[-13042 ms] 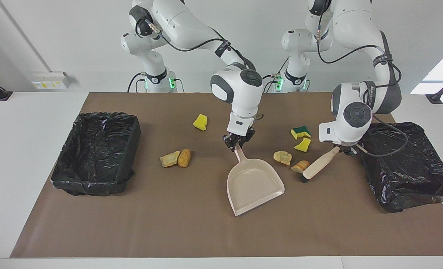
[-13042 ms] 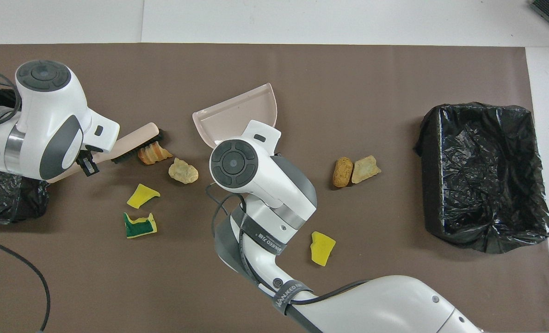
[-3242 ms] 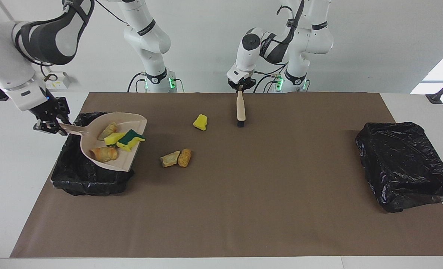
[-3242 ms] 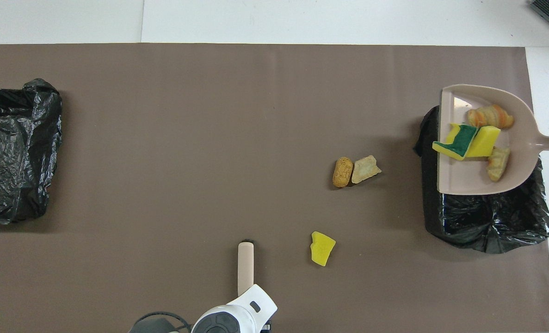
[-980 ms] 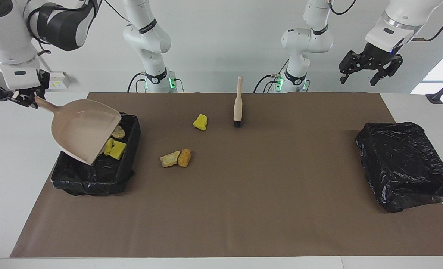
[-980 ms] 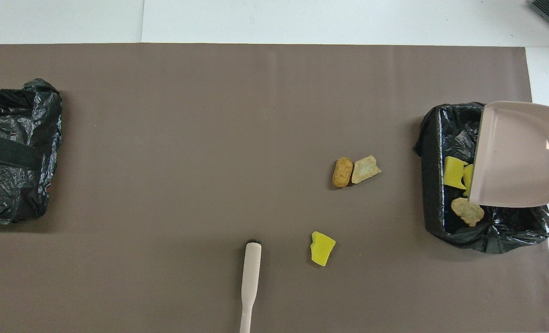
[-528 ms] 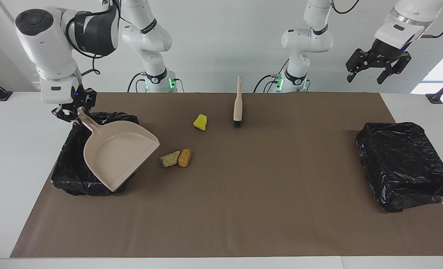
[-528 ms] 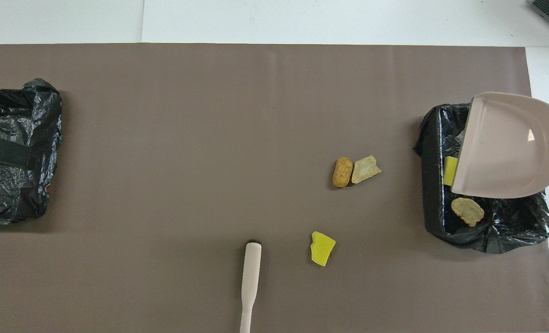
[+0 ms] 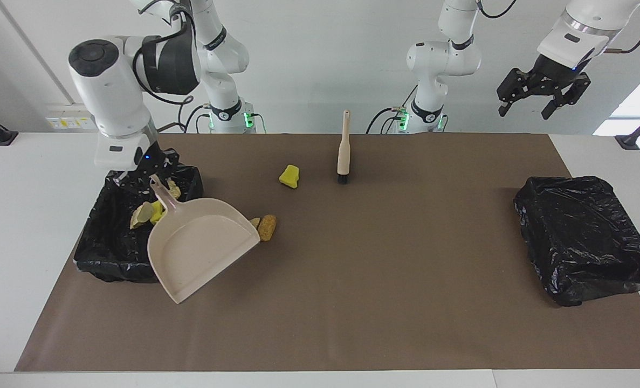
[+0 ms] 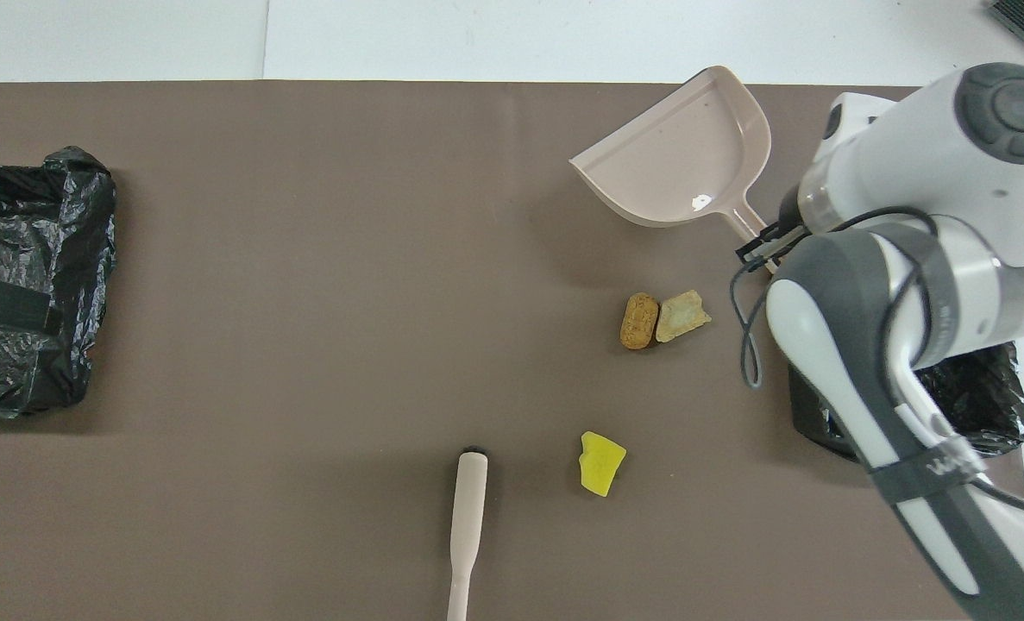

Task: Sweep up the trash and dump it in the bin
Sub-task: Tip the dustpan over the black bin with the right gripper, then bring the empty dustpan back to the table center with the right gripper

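My right gripper [image 9: 155, 182] is shut on the handle of the empty beige dustpan [image 9: 201, 248], holding it tilted over the mat beside the black-lined bin [image 9: 98, 242]. In the overhead view the gripper [image 10: 757, 246] and dustpan [image 10: 684, 164] show beside the bin [image 10: 982, 397], which my arm mostly hides. Yellow and tan trash scraps [image 9: 148, 213] lie in the bin. On the mat lie a golden-brown chunk [image 10: 639, 321], a tan chunk [image 10: 682, 315] and a yellow sponge piece [image 10: 601, 463]. The brush [image 9: 343, 151] lies nearer to the robots. My left gripper [image 9: 527, 99] waits open, raised high.
A second black-bagged bin [image 9: 584, 237] stands at the left arm's end of the table and also shows in the overhead view [image 10: 28, 259]. The brown mat [image 9: 384, 280] covers most of the table.
The emptied dustpan has swung off the bin toward the middle of the mat, beside the two bread chunks. My right arm now covers the bin from above. The left gripper has opened and risen high.
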`<control>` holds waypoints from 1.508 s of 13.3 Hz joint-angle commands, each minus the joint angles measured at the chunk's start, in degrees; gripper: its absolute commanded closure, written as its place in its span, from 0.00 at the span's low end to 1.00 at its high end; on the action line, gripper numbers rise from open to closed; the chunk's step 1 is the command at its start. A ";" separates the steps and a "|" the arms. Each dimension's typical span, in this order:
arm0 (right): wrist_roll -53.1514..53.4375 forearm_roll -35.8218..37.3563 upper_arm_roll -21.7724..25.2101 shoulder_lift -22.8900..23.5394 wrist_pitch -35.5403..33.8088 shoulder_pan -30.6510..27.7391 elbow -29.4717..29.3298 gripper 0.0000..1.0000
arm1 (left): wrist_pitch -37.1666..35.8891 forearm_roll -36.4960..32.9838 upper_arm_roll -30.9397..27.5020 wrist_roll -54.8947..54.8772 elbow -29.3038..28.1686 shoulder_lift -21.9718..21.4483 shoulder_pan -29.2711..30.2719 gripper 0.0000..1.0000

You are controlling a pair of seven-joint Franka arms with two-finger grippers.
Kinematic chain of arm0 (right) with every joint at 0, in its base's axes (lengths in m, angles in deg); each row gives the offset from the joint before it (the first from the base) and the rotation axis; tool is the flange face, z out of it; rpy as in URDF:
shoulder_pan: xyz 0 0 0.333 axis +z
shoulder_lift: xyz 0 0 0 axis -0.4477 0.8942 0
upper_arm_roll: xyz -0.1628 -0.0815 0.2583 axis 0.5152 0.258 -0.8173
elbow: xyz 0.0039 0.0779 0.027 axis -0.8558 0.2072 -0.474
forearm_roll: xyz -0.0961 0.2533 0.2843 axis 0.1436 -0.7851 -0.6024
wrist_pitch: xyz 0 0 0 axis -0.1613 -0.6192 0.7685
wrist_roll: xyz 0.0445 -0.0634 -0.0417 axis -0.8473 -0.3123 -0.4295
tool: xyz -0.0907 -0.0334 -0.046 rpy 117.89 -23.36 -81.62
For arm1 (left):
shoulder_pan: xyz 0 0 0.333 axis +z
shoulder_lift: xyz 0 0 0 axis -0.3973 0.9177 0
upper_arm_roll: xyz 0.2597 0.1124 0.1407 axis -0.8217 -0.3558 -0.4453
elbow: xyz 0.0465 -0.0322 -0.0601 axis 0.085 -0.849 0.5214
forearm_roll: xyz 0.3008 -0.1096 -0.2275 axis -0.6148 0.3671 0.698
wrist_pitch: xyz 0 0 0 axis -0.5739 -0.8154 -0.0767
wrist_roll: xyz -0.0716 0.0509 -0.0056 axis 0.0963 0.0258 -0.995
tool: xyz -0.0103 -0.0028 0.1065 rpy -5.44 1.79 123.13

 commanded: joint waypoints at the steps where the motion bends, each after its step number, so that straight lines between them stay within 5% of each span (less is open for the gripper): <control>1: 13.55 -1.00 0.30 2.87 3.28 5.82 -0.91 1.00 | 1.35 -0.17 1.11 -0.99 -3.41 -2.59 1.25 0.00; 8: 52.31 6.46 0.31 13.41 14.44 23.41 -2.31 1.00 | 0.91 -0.26 0.75 -0.11 -3.14 -2.50 1.51 0.00; 13: 59.65 6.65 0.65 16.24 17.53 26.85 -2.66 1.00 | 0.64 -0.26 0.67 -0.02 -3.23 -2.59 1.60 0.00; 14: 59.65 6.65 0.66 16.33 17.44 26.85 -2.84 0.85 | 0.64 -0.26 0.67 -0.02 -3.31 -2.59 1.52 0.00; 15: 59.65 6.73 0.66 16.15 17.44 26.76 -3.19 0.01 | 0.73 -0.26 0.67 -0.02 -3.31 -2.76 1.25 0.00; 20: 59.57 4.80 0.31 10.72 13.86 26.41 -1.79 0.00 | 1.70 -0.26 0.75 -0.19 -3.49 -2.76 0.90 0.00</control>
